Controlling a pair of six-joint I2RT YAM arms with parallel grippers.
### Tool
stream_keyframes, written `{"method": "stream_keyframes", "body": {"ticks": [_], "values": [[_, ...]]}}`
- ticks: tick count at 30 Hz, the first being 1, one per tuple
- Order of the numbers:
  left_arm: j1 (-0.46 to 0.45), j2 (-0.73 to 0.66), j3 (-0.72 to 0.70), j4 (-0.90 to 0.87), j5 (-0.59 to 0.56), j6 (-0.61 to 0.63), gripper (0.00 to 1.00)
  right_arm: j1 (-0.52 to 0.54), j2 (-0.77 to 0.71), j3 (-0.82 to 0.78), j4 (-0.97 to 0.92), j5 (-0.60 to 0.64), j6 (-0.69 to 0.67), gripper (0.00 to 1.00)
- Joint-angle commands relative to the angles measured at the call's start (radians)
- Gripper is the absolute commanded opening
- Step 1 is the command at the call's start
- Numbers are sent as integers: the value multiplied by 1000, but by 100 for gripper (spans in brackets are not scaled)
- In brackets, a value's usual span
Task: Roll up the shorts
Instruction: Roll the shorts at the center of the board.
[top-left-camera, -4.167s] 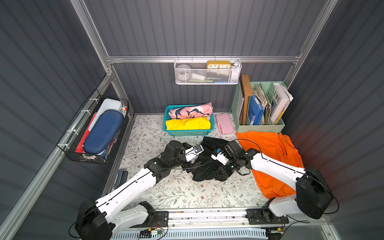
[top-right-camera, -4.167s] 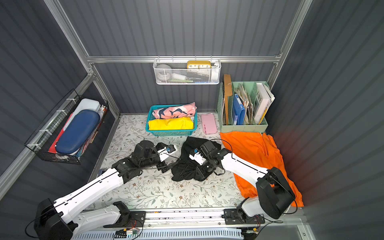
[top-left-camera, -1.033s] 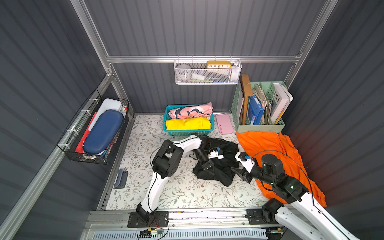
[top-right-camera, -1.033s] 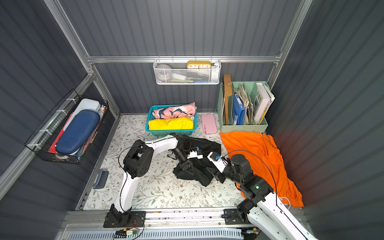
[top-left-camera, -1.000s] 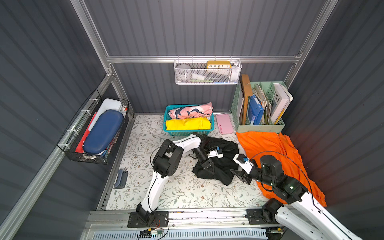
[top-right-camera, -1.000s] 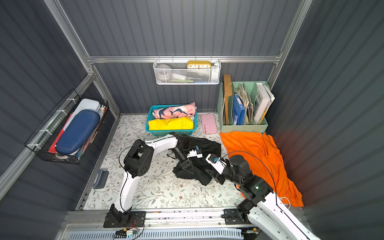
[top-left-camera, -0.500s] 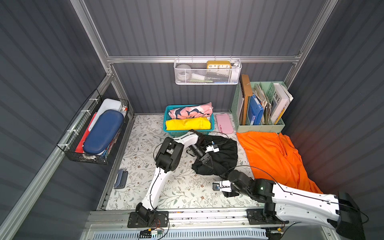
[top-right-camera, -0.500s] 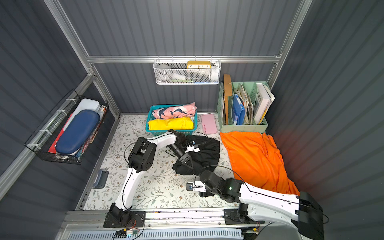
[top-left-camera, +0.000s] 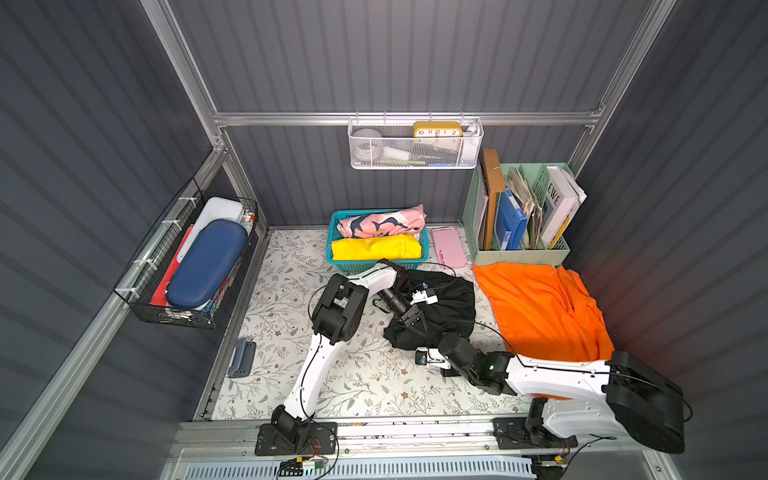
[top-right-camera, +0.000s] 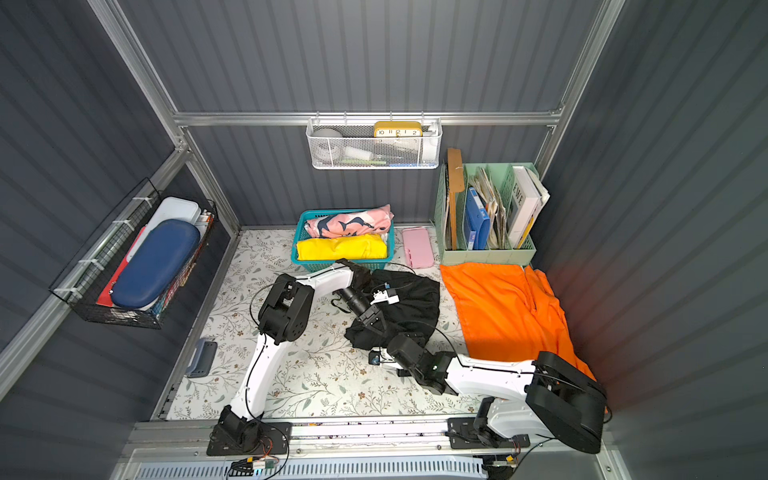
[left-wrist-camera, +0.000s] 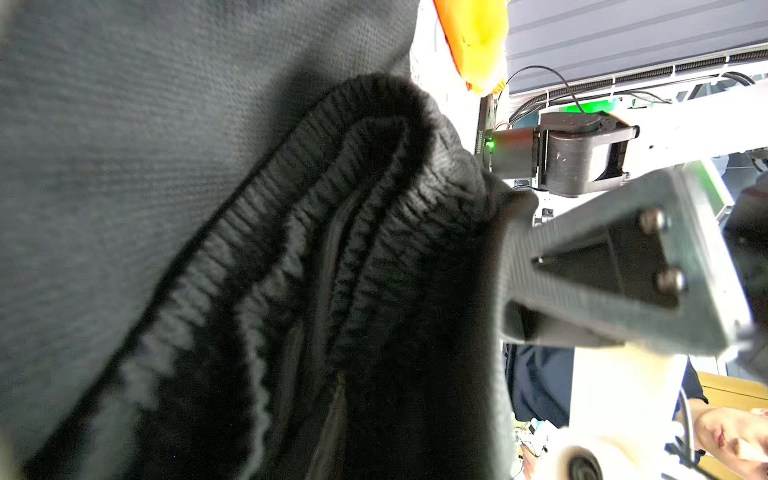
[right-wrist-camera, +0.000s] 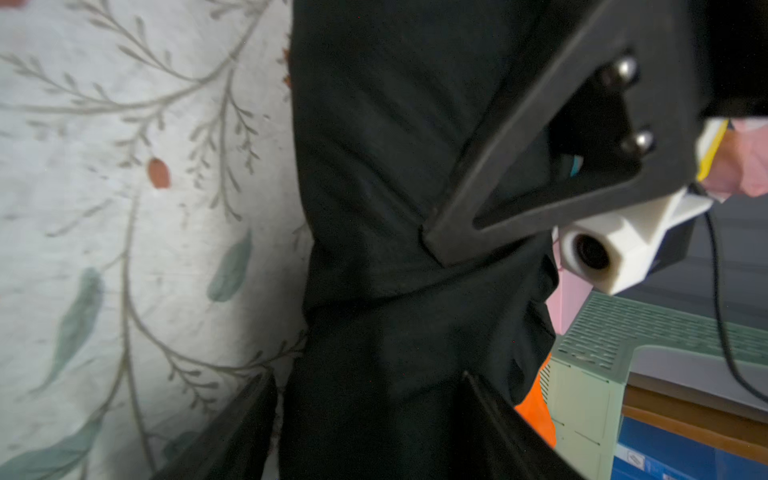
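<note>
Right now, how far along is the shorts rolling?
Done: nothing rolled; the black shorts lie bunched, no roll visible. In hand: left hand is part open at their waistband; right hand is open, straddling a fold of the fabric. Left: roll the black pair, then the orange shorts, spread out beside them with no hand on them.

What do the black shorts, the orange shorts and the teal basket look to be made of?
Black shorts: matte, knit-looking fabric with a fine mesh texture and a ribbed, gathered elastic waistband. Orange shorts: thin smooth cloth, probably synthetic, lying in soft shallow folds. Teal basket: rigid moulded plastic, judging by its lattice walls.
</note>
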Motion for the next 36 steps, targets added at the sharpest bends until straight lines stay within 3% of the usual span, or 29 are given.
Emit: {"method": "stream_keyframes", "body": {"ticks": [1, 11, 13, 15, 18, 21, 27, 36], "values": [[6, 75, -49, 66, -166, -5, 38, -68, -13, 7, 0, -90, 10, 72], [6, 81, -56, 63, -150, -2, 41, -190, 34, 24, -61, -327, -43, 54], [6, 83, -59, 66, -150, -2, 43, -202, 55, 26, -67, -353, -47, 45], [6, 81, -64, 67, -148, -2, 48, -207, 63, 32, -68, -376, -47, 28], [6, 71, -70, 66, -136, 1, 65, -220, 61, 41, -64, -417, -36, 0], [9, 34, -84, 36, -139, 66, 78, -240, 31, 49, -91, -471, -23, 0], [25, -112, -189, 134, -169, 31, 99, -305, -52, 65, -204, -613, 33, 0], [107, -396, -353, 297, -231, -40, 100, -434, -87, 146, -387, -869, 147, 0]]}}
